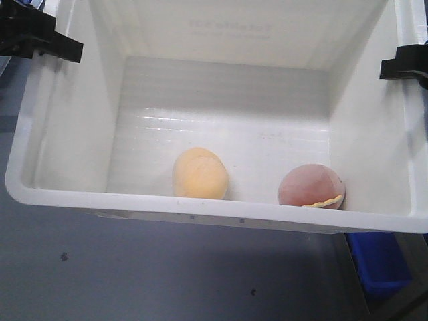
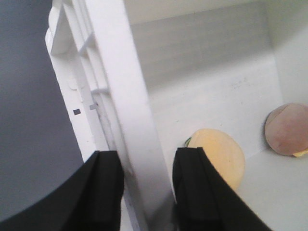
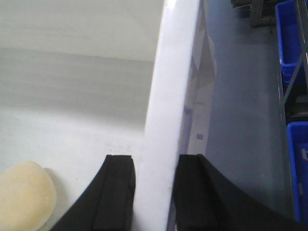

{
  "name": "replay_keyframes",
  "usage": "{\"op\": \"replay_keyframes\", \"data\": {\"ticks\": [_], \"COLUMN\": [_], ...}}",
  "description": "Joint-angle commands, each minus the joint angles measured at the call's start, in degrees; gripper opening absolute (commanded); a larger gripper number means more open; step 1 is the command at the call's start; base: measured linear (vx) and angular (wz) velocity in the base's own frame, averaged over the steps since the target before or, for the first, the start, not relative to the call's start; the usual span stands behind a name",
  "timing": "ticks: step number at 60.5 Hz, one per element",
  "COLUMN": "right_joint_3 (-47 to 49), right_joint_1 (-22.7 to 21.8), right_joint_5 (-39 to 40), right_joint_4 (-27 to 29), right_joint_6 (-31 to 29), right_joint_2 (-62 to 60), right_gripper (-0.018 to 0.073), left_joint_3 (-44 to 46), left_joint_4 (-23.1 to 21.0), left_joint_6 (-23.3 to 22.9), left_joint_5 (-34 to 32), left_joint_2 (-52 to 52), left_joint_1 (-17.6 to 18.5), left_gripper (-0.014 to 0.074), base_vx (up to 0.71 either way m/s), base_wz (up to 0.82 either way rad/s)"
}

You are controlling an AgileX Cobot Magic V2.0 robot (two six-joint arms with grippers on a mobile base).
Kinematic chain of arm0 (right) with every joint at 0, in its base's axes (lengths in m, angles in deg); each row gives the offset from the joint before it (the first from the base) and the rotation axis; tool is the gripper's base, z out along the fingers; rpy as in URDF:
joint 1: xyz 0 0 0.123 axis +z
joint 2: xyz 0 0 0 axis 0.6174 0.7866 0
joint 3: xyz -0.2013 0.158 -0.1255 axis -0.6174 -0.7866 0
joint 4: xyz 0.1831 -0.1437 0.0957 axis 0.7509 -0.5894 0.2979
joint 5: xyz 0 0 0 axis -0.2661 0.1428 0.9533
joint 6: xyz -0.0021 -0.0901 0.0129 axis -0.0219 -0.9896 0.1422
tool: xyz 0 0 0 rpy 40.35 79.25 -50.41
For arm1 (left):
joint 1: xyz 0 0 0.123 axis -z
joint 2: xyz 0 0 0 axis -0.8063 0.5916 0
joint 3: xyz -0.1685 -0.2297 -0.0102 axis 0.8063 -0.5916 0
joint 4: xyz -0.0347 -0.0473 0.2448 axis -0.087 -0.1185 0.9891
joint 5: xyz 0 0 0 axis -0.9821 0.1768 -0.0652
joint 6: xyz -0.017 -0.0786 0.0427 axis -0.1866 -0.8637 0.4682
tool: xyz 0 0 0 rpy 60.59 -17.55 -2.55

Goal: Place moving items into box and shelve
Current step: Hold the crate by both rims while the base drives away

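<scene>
Grey floor [image 1: 134, 267] beneath white box [image 1: 73, 134], left fingers [image 2: 108, 192] and right fingers [image 3: 115, 192] clamped on its walls.

The box [image 1: 67, 134] top is letting a hand go straight down, w/ lots of bare floor waiting behind the yellow lump [image 1: 200, 174] & pink lump [image 1: 311, 187]. The left tool [image 2: 147, 192] & right tool [image 3: 155, 192] are pinching the side walls, blocking those edges. A blue bin [image 1: 378, 261] is sitting below, by the right corner.

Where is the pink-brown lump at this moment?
In the front view, the pink-brown lump lies inside the white box, against its near wall on the right side, apart from the cream-yellow lump.
</scene>
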Motion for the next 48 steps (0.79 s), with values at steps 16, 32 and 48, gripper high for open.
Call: {"op": "replay_keyframes", "data": {"ticks": [16,32,48], "right_joint_3": [2.6,2.6,2.6], "right_joint_1": [0.6,0.6,0.6], "right_joint_5": [7.0,7.0,7.0], "right_joint_4": [8.0,8.0,8.0], "right_joint_6": [-1.0,-1.0,-1.0], "right_joint_2": [-1.6,-1.6,-1.6], "right_gripper": [-0.0006,-0.0006,-0.0006], "left_joint_3": [2.7,2.7,2.7], "left_joint_4": [-11.2,-11.2,-11.2], "left_joint_6": [1.6,1.6,1.6], "left_joint_5": [-5.2,-5.2,-5.2], "left_joint_2": [-2.3,-2.3,-2.3], "left_joint_1": [1.1,1.1,1.1], "left_gripper": [-0.0006,-0.0006,-0.0006], "base_vx": [0.34,0.31,0.28], "base_wz": [0.1,0.14,0.22]}}
